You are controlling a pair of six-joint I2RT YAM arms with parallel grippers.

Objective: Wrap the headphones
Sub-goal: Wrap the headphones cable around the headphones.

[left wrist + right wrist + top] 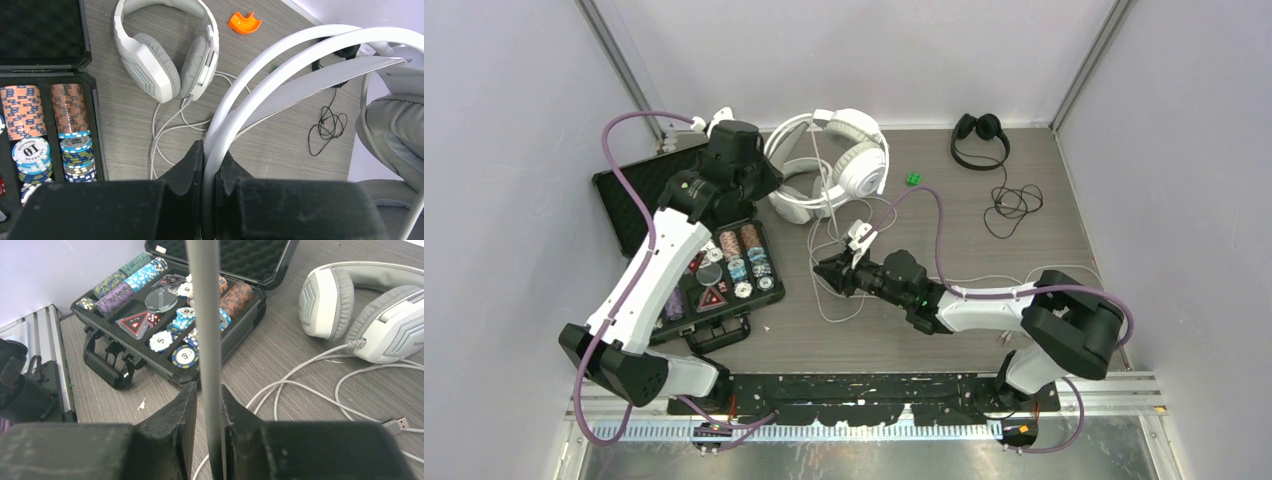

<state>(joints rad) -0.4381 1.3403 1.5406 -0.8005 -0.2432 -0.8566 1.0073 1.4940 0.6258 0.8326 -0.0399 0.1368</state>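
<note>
My left gripper (767, 180) (210, 151) is shut on the thin white headband (280, 55) of a large white headset (857, 160) and holds it up off the table. A second large white and pale grey headset (162, 55) (360, 310) lies on the table below it, its white cable looped beside it. My right gripper (826, 272) (208, 390) is closing on a white cable (205, 315), which runs taut up towards the held headset. The small black headset (980, 135) lies at the back right, with its black cable (1014, 205) loose.
An open black case (629, 190) (165, 372) of poker chips lies at the left, close to both grippers. A small green piece (913, 178) and an orange piece (245, 22) lie near the headsets. A USB plug (395, 424) lies on the table. Walls enclose three sides.
</note>
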